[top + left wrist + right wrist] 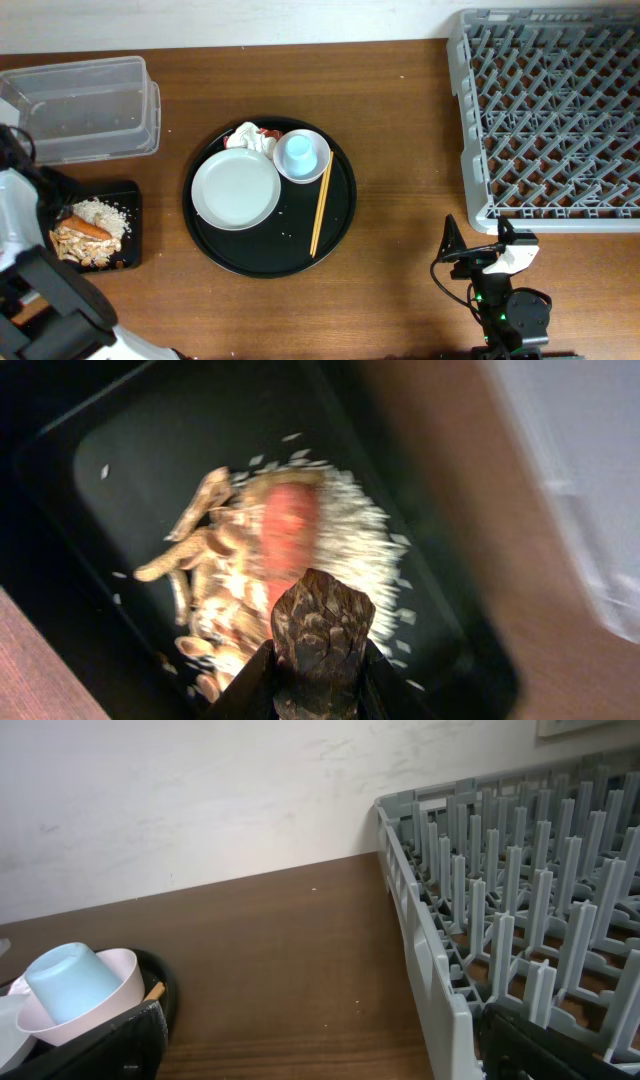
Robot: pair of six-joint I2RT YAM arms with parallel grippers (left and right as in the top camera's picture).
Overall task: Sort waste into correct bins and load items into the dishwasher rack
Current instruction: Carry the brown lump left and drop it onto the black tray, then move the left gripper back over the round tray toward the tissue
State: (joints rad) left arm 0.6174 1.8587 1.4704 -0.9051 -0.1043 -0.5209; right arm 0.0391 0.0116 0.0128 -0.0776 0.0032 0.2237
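seen from overhead, the dishwasher rack (550, 115) takes up the 2 o'clock corner of the surface (400, 120). the clear tub (85, 100) sits at 10 o'clock. just below it, at 8 o'clock, lies the shallow black tray (130, 195), which holds the rice crumbs (100, 213), the carrot (88, 228) and a heap of tan scraps (78, 250).

the round black tray (340, 215) rests mid-surface. on it, the white plate (236, 188) lies toward 9 o'clock and the white bowl (318, 168) toward 1 o'clock, with the light-blue cup (298, 152) standing inside the bowl. the chopsticks (320, 215) run from the bowl's edge down toward 5 o'clock. the crumpled tissue (248, 135) and the red wrapper (270, 131) are bunched at 12 o'clock, touching the bowl.

in its wrist view, the left pincer (318, 682) is over the shallow black tray. it is nearly closed and clamps a dark scrap (322, 625) above the rice and carrot.

the right pincer (478, 245) sits at 5 o'clock, just below the rack's near left corner. its fingers are spread wide and nothing is between them.
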